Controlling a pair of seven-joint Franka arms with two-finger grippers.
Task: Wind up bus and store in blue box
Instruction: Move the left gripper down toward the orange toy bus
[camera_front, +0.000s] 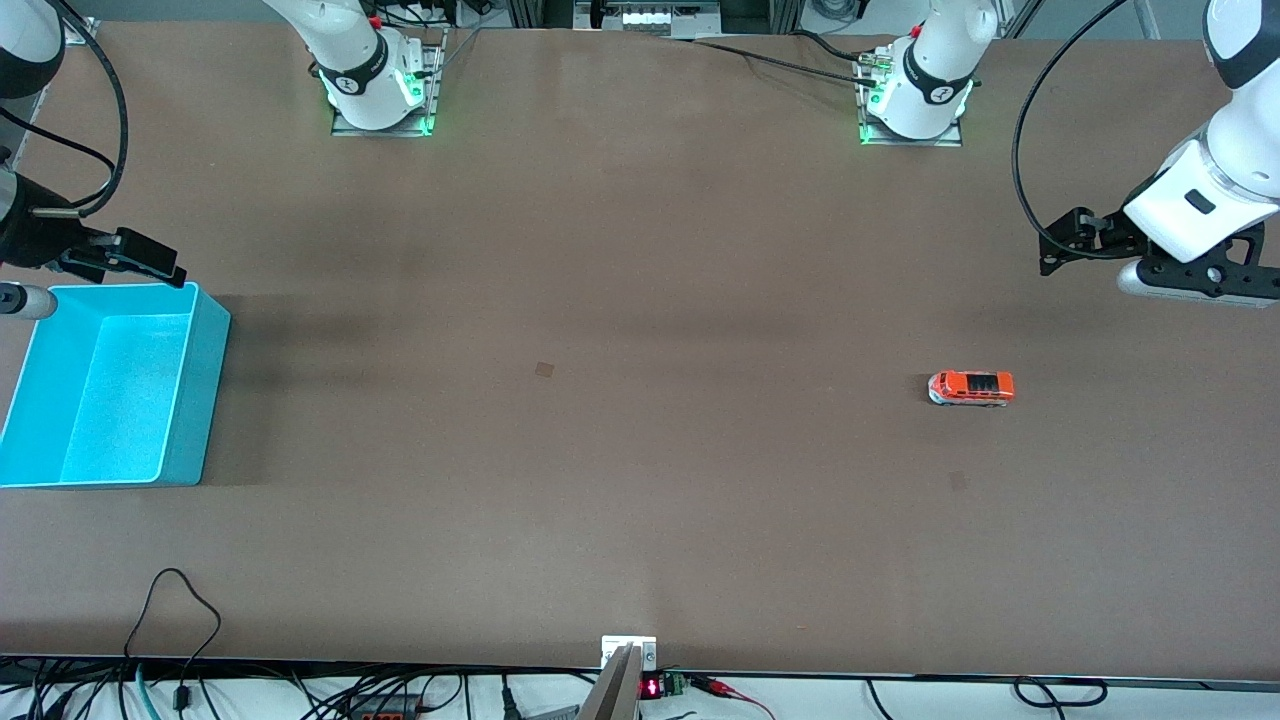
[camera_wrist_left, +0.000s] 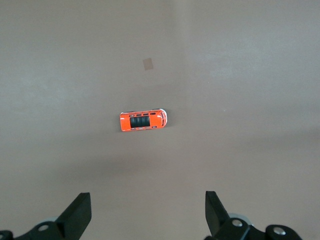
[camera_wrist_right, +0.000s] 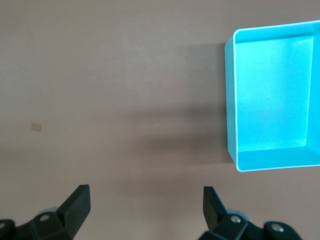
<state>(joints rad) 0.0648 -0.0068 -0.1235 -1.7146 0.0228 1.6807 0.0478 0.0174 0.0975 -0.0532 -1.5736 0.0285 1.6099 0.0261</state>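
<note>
The bus is a small orange-red toy with dark roof panels. It stands on its wheels on the brown table toward the left arm's end. In the left wrist view the bus lies well ahead of the fingers. My left gripper hangs open and empty in the air over the table near that end; its jaws are wide apart in the left wrist view. The blue box is an empty cyan bin at the right arm's end, also in the right wrist view. My right gripper is open and empty above the box's rim.
Two small tape marks lie flat on the table. A white bracket and cables sit at the table edge nearest the camera. The arm bases stand along the opposite edge.
</note>
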